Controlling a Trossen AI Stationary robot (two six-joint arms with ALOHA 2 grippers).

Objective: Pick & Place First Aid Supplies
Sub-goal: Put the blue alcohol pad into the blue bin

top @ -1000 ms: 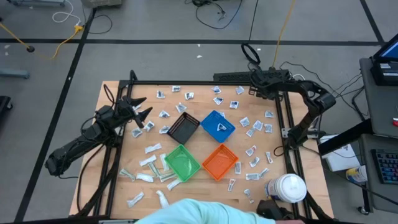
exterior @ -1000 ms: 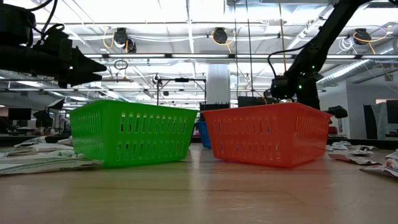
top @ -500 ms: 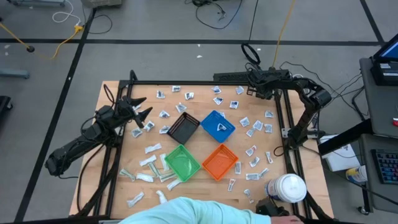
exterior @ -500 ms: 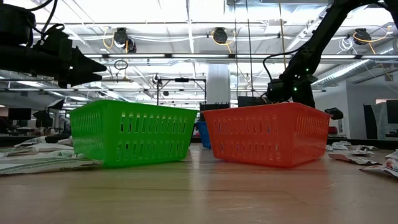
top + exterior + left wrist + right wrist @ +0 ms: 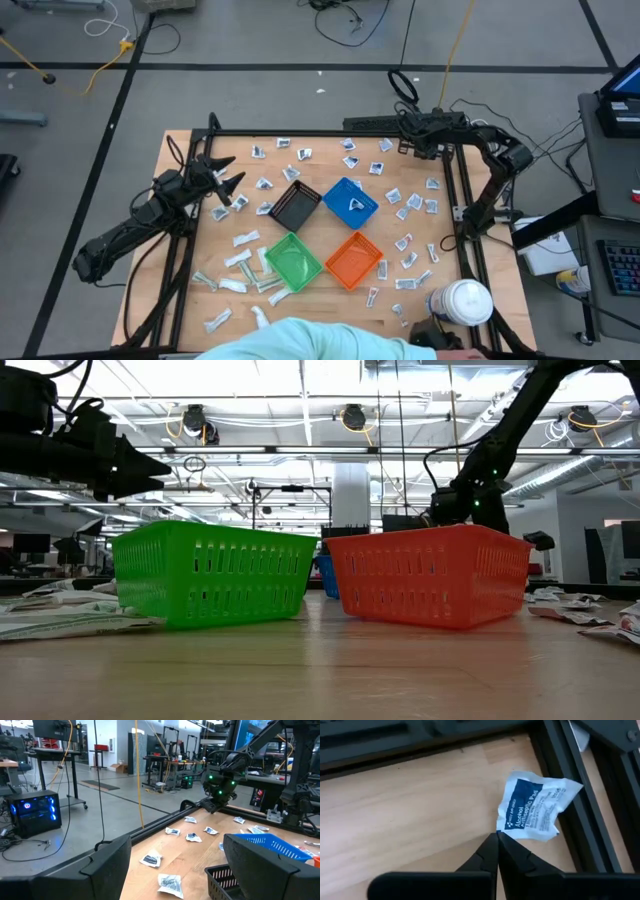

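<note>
Small white first aid packets (image 5: 405,200) lie flat all over the wooden table (image 5: 190,290). My right gripper (image 5: 496,836) is shut and points steeply down near the table's far right corner (image 5: 403,141). Its tips stand at a corner of a white and blue alcohol pad packet (image 5: 535,810) that lies flat beside the black frame rail. My left gripper (image 5: 182,870) hovers level over the table's left side (image 5: 228,180), open, with nothing between its fingers. My right gripper's shut fingertips (image 5: 492,845) meet the alcohol pad packet at its nearest corner (image 5: 501,828), coming down at a slant from above. The packet lies flat on the table. Whether the corner is caught between the tips, I cannot tell.
Four small bins stand mid-table: black (image 5: 296,205), blue (image 5: 350,202), green (image 5: 293,262), orange (image 5: 354,260). A large white jar (image 5: 462,302) stands at the near right. A person's pale green sleeve (image 5: 320,340) reaches over the near edge. Black frame rails (image 5: 465,250) border the table.
My right gripper has shut by the far right corner. The person's sleeve at the near edge has spread farther across.
</note>
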